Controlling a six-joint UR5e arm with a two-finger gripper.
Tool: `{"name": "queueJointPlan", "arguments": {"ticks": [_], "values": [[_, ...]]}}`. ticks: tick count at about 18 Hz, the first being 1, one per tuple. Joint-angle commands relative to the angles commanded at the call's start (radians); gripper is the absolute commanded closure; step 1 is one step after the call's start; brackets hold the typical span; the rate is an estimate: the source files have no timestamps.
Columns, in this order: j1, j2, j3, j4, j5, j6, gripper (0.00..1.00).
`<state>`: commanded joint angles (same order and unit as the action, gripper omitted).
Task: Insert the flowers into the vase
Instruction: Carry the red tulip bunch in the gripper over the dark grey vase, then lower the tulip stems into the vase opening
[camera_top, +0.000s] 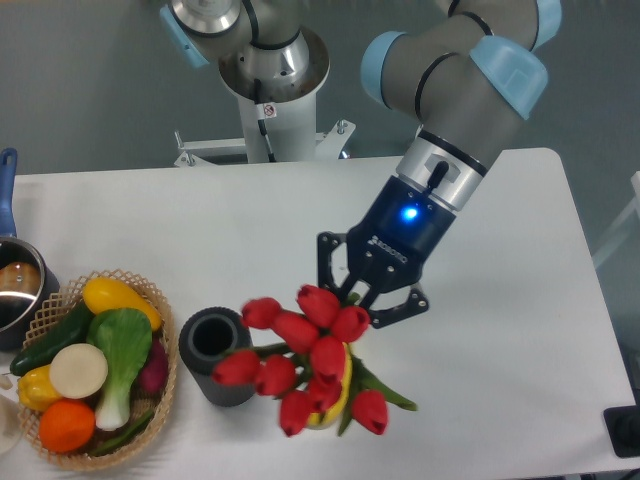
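You have one gripper (362, 296) in the frame, just right of centre, and its two fingers are clenched on the stems of the flowers (300, 363). The bunch hangs below and left of it, in the lower middle of the frame, with its heads blurred. You can count about nine red buds, though the blur and overlap make the count unsure. A few green leaves stick out at the lower right of the bunch.

One vase (218, 355) stands upright in the lower left-centre, its round hole facing up. The leftmost buds lie over its right edge in the picture. You cannot tell whether they touch it, and no stem is in the hole.

One banana (330, 402) lies under the bunch. Only a small yellow piece shows between the buds; the rest is hidden.

One wicker basket (155, 303) sits at the lower left, touching or just beside the vase. In it you can count one yellow squash, one dark green cucumber, one leafy green with a white stalk, one round cream-coloured disc, one yellow pepper, one orange and one purple piece mostly covered by the leafy green.

One steel pot (18, 290) with a blue handle is cut off by the left edge. A dark block (627, 430) at the lower right corner is also cut off. A second robot base (270, 75) stands at the upper left-centre, beyond the white table (200, 230).
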<state>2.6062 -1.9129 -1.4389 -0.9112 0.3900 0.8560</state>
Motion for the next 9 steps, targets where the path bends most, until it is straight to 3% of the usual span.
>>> {"name": "queueJointPlan", "arguments": {"ticks": [6,9], "values": [[0.006,-0.047,-0.02,0.0,-0.373,0.008,0.96],[0.0,-0.06,-0.04,0.002,-0.436,0.011,0.96]]}}
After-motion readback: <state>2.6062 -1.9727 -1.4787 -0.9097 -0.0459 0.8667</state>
